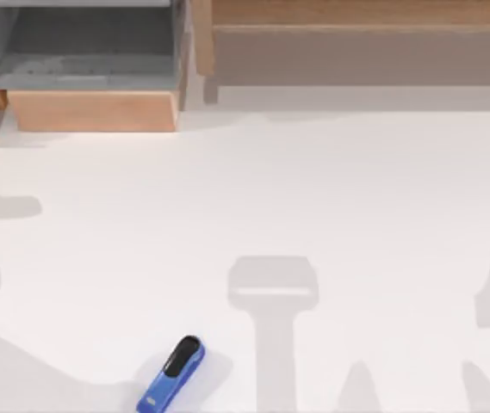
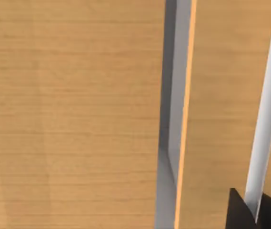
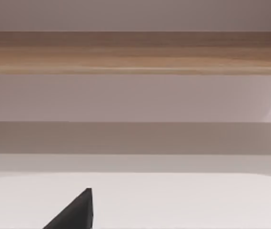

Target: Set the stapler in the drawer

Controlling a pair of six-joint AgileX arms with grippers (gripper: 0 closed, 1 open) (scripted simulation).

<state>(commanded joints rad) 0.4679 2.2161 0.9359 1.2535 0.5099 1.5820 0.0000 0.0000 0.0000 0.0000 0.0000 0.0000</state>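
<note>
Stapler: I see the stapler [image 1: 172, 373] lying flat on the table [image 1: 331, 206], close to the near edge and left of its middle. It is small and elongated, blue-bodied with a black top piece; its rounded end points up and to the right, the other tip toward the near edge.

Drawer: the drawer [image 1: 85, 64] sits at the far left corner of the table, pulled only partly open at the left picture edge, beside the cabinet's fixed grey compartment with the light tan panel.

Shelf: a long wooden shelf [image 1: 356, 43] runs along the far edge to the right of the cabinet, just beside it.

Open room: the white tabletop between stapler and drawer is bare apart from shadows; the stapler is well apart from both drawer and shelf.

Left gripper: my left wrist view looks close onto tan wood panels with a grey gap between them; two dark finger tips sit at the lower right corner, on either side of the drawer's grey handle bar. I cannot tell how far the fingers are open.

Right gripper: my right wrist view faces the shelf across the table; one dark finger tip [image 3: 75, 212] shows. I cannot tell its opening.
</note>
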